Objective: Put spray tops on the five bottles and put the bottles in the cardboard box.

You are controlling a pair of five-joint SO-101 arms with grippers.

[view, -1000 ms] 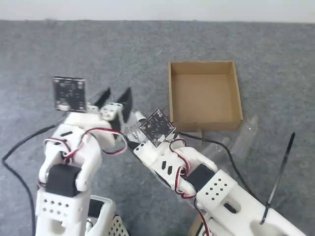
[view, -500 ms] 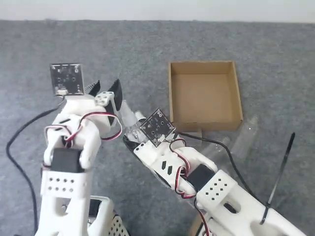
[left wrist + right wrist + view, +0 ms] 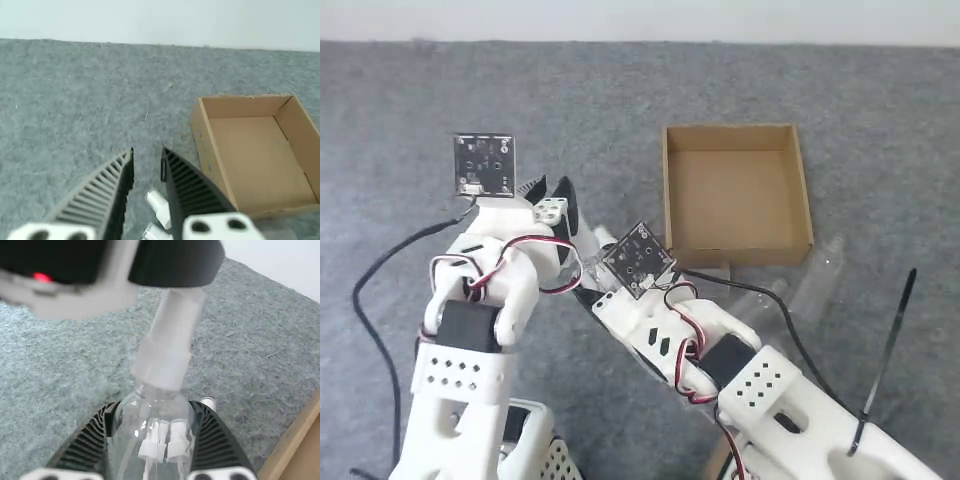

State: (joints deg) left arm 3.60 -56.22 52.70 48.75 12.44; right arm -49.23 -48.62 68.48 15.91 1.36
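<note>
Misalignment risk: right claw [image 3: 156, 415] pinches the clear bottle [image 3: 150, 402] near the cardboard box [image 3: 735, 200], left claw [image 3: 147, 156] sits narrowly spread beside the spray top [image 3: 167, 347] at its neck (seating unclear), so an off-axis push could cock the top or slip the bottle loose.

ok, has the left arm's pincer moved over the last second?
Yes. In the high view the left pincer first drew away from the open brown cardboard box, then swung back toward it, with its jaws narrower than before.

Left claw [image 3: 147, 151] slightly parted, right claw [image 3: 156, 412] clamped, claws close together
</note>
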